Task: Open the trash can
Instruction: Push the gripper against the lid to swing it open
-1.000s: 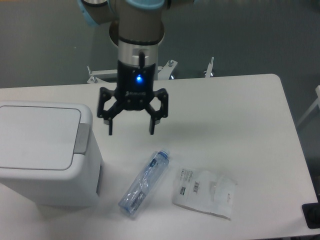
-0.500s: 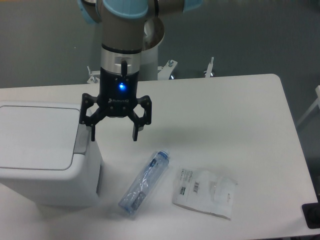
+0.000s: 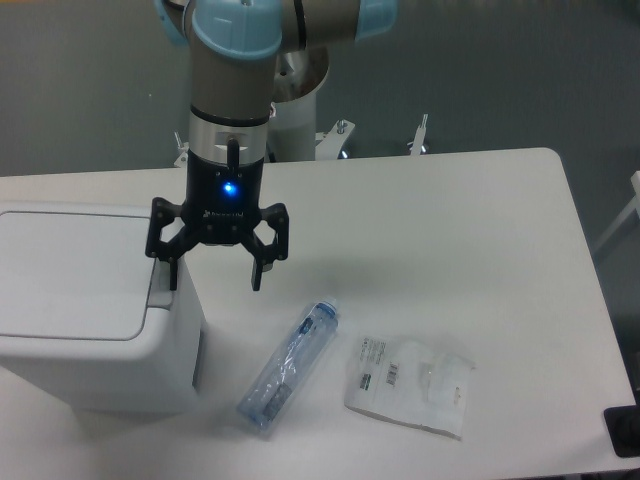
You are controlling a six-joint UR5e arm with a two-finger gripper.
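Note:
The trash can [image 3: 80,310] is a large white boxy bin at the left of the table, its flat lid shut. Its grey push tab [image 3: 159,292] lies along the lid's right edge and is partly covered by my gripper. My gripper [image 3: 214,281] hangs open and empty, pointing down. One finger [image 3: 172,272] is over the tab and the other is over the bare table just right of the can. I cannot tell whether the finger over the tab touches it.
A clear plastic bottle [image 3: 289,366] with blue print lies on the white table [image 3: 450,230] right of the can. A clear packet with a white label [image 3: 409,384] lies further right. A dark object [image 3: 624,431] sits at the table's lower right corner.
My gripper has moved left, from over the table's middle to the can's right edge, staying open. The can, bottle and packet have not moved.

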